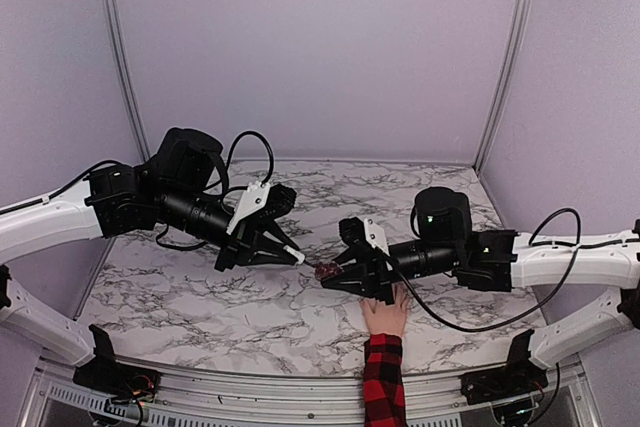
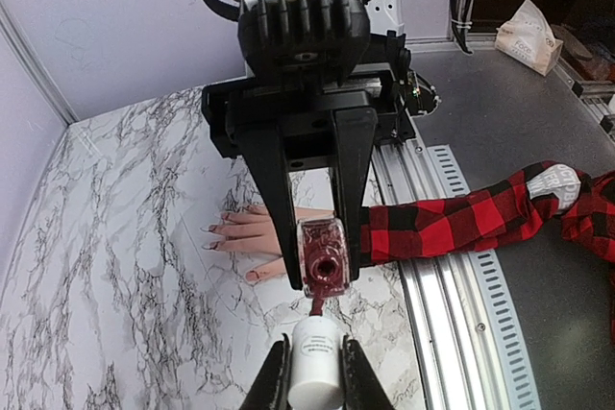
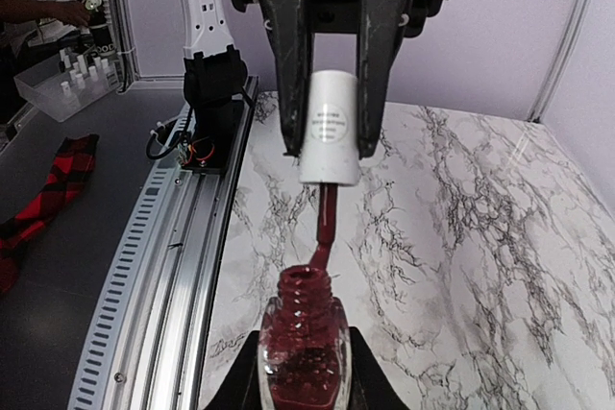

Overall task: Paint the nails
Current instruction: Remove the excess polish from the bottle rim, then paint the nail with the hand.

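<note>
My left gripper (image 2: 315, 357) is shut on a white cap (image 2: 315, 367) whose brush (image 3: 325, 228) is coated dark red. The brush tip touches the rim of an open dark-red polish bottle (image 3: 306, 352), and my right gripper (image 3: 303, 376) is shut on that bottle. The two grippers meet tip to tip above the marble table (image 1: 200, 297), left gripper (image 1: 285, 247) facing right gripper (image 1: 338, 272). A pale hand (image 2: 255, 232) with a red-and-black plaid sleeve (image 2: 452, 223) lies flat under the right gripper. Its nails (image 2: 209, 229) point to the back, partly hidden behind the gripper's fingers.
A ribbed metal rail (image 2: 442, 314) runs along the table's near edge. Beyond it lie a tissue pack (image 2: 528, 36), a plaid cloth (image 3: 48, 194) and a clear bin of small bottles (image 3: 67, 79). Lilac walls close the back and sides.
</note>
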